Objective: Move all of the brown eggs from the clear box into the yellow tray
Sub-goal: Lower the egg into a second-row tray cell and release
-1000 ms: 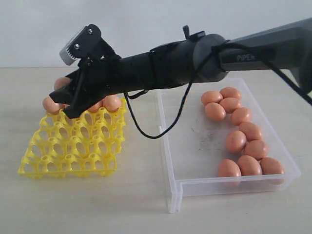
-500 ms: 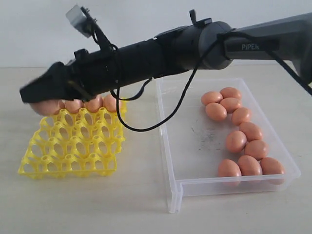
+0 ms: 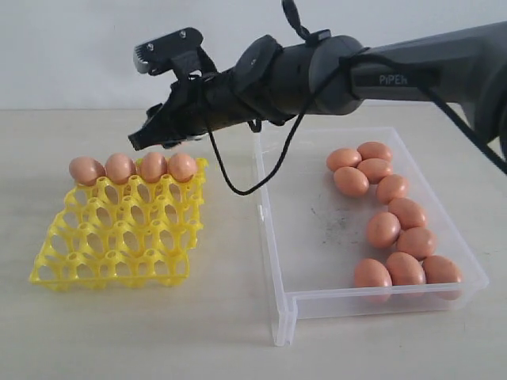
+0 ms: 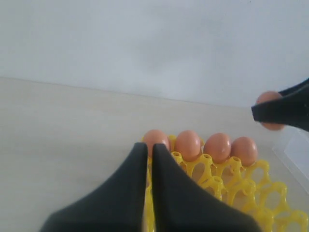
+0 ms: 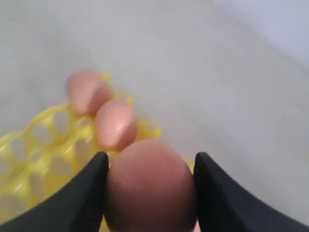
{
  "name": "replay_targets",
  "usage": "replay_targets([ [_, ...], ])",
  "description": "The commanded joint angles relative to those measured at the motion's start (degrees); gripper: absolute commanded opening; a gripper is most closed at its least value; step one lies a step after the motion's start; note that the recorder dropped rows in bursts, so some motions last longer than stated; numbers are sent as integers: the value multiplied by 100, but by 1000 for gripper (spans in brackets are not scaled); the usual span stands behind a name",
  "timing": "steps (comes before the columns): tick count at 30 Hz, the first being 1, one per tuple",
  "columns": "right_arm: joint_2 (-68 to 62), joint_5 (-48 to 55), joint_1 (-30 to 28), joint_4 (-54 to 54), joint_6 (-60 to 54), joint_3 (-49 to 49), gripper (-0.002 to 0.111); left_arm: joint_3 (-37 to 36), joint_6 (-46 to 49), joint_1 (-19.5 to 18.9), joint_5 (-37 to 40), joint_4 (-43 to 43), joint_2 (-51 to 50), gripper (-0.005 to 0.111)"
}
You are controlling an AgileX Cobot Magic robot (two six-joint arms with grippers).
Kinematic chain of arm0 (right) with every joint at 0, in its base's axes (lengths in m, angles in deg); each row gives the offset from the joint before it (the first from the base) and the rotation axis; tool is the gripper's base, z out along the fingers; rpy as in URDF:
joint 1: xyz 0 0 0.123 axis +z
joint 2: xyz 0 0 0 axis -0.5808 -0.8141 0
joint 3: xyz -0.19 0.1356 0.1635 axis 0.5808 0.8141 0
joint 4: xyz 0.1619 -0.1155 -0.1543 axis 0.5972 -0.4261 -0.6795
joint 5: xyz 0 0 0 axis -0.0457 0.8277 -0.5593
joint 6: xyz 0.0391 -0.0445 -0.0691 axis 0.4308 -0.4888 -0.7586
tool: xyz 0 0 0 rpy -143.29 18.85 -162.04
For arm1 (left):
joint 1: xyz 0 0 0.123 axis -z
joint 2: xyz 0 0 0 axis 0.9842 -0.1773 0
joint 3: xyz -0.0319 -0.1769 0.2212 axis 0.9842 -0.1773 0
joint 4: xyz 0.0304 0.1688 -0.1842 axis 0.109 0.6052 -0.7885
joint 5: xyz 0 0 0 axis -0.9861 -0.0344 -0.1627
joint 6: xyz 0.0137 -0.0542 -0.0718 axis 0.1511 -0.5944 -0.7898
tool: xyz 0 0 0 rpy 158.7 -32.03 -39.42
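Exterior view | yellow tray (image 3: 119, 229): four brown eggs (image 3: 120, 168) | clear box (image 3: 309, 253): eleven

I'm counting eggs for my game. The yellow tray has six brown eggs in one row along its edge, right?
Not six. The exterior view shows four brown eggs in one row along the edge of the yellow tray.
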Motion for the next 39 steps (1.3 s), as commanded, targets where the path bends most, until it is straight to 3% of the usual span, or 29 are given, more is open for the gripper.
replay_targets([
  [1, -248, -1582, 288, 86, -16, -57, 0, -31, 51, 16, 11, -57, 46, 4],
  [6, -824, -2438, 605, -587, 535, -57, 0, -31, 51, 16, -32, -61, 46, 4],
  [8, -1063, -2697, 689, -2089, 2259, -57, 0, -31, 51, 16, -32, -61, 46, 4],
  [9, -1119, -3035, 725, -3452, 3842, -57, 0, -31, 51, 16, -32, -61, 46, 4],
  [10, -1128, -3274, 734, -4137, 4673, -57, 0, -31, 51, 16, -32, -61, 46, 4],
  [12, -1167, -4719, 717, -6510, 7343, -57, 0, -31, 51, 16, -32, -61, 46, 4],
  [14, -1167, -5272, 717, -7218, 7746, -57, 0, -31, 51, 16, -32, -61, 46, 4],
  [17, -1167, -4970, 717, -7776, 8171, -57, 0, -31, 51, 16, -32, -61, 46, 4],
  [19, -1181, -4970, 717, -8935, 8384, -57, 0, -31, 53, 16, -55, -61, 46, 4],
  [30, -1875, -6009, 504, -8937, 8691, -307, 0, -31, 62, 16, -67, -61, 46, 4],
  [39, -2312, -5523, 498, -8949, 9548, -1289, 0, -31, 62, 16, -66, -61, 46, 4],
])
